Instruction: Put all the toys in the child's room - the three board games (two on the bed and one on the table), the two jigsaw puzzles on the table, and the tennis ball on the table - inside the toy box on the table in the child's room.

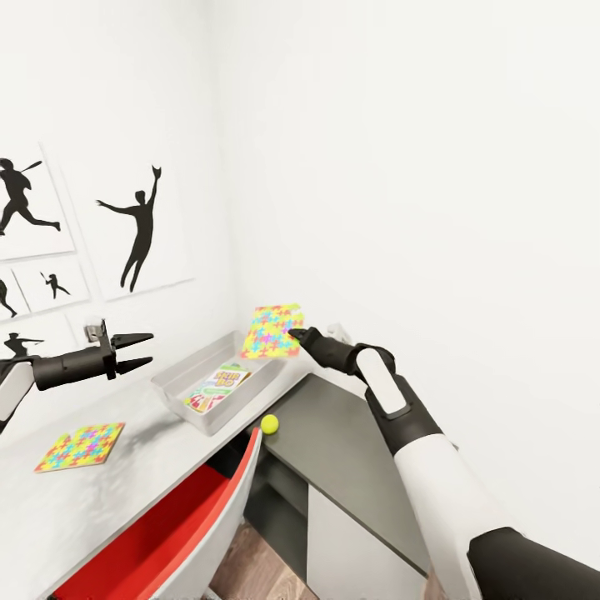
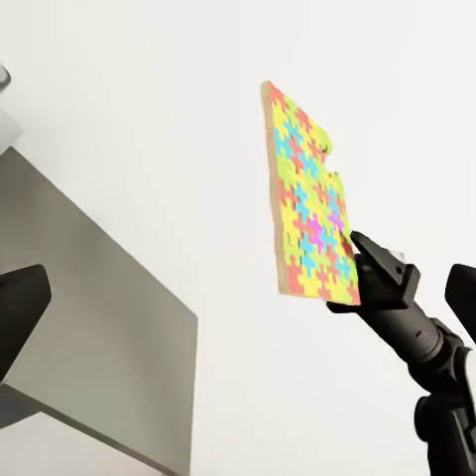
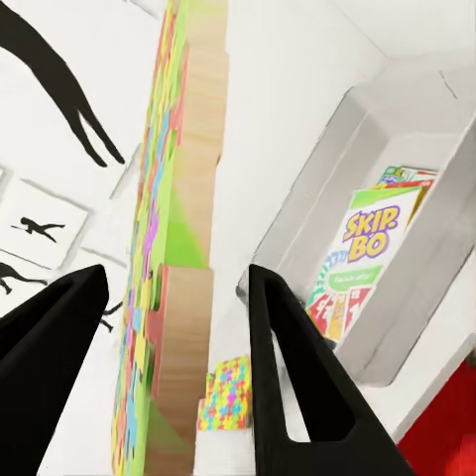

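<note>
The right gripper (image 1: 297,335) is clamped on one jigsaw puzzle (image 1: 272,331), holding it on edge in the air above the toy box's (image 1: 185,367) far end. The SKIP-BO box (image 1: 218,387) lies lengthwise inside. The left gripper (image 1: 147,350) hovers with fingers apart. A second puzzle (image 1: 81,445) lies flat on the bench (image 1: 92,492); the tennis ball (image 1: 269,424) sits near the box.
</note>
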Tool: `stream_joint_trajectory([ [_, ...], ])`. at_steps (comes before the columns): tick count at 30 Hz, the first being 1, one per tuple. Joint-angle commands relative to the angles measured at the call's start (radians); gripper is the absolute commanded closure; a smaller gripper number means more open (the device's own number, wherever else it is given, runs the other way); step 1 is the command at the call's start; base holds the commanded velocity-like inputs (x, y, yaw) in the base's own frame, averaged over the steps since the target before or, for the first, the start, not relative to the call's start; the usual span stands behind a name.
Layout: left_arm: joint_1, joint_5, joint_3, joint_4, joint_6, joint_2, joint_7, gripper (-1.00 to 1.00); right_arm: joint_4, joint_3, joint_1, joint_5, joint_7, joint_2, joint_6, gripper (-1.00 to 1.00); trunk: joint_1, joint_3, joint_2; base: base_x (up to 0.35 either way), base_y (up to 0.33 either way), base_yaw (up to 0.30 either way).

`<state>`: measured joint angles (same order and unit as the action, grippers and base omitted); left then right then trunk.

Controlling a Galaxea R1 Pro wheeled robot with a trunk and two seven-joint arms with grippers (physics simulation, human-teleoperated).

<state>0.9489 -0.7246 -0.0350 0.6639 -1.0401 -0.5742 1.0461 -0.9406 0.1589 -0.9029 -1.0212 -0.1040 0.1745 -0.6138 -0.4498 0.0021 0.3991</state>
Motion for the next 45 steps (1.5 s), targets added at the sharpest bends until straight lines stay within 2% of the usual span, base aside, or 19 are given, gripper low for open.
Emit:
stream_joint_trajectory([
  [1,0.001,-0.002,-0.004,-0.001,-0.003,-0.001,0.003,-1.0,-0.009,0.007,0.0,-0.009,-0.006,0.0,-0.011,1.0,0.0,-0.001,0.001,-0.113,0.0,0.0],
  [5,0.001,-0.003,-0.003,-0.001,-0.003,-0.005,0.003,-1.0,-0.072,0.021,0.003,-0.011,-0.004,0.0,0.013,1.0,0.0,-0.001,0.001,-0.115,0.0,0.0],
  [8,0.001,-0.005,-0.003,-0.001,-0.003,-0.015,0.004,-1.0,-0.082,0.022,0.004,-0.012,-0.005,0.0,0.023,1.0,0.0,-0.001,0.001,-0.038,0.0,0.002],
  [25,0.001,-0.003,-0.003,-0.001,-0.003,-0.021,0.004,-1.0,-0.077,0.021,0.004,-0.01,-0.007,0.0,0.033,1.0,0.0,-0.025,0.001,-0.003,0.0,0.064],
  [36,0.001,-0.001,-0.002,-0.001,-0.003,-0.026,0.003,-1.0,-0.075,0.022,0.004,-0.01,-0.009,0.0,0.068,1.0,0.0,-0.043,0.001,0.0,0.0,0.078],
  [45,0.001,-0.004,-0.002,-0.001,-0.003,-0.091,0.005,-1.0,-0.076,0.021,0.004,-0.011,-0.011,0.0,0.068,1.0,0.0,-0.057,0.001,0.0,0.0,0.087],
])
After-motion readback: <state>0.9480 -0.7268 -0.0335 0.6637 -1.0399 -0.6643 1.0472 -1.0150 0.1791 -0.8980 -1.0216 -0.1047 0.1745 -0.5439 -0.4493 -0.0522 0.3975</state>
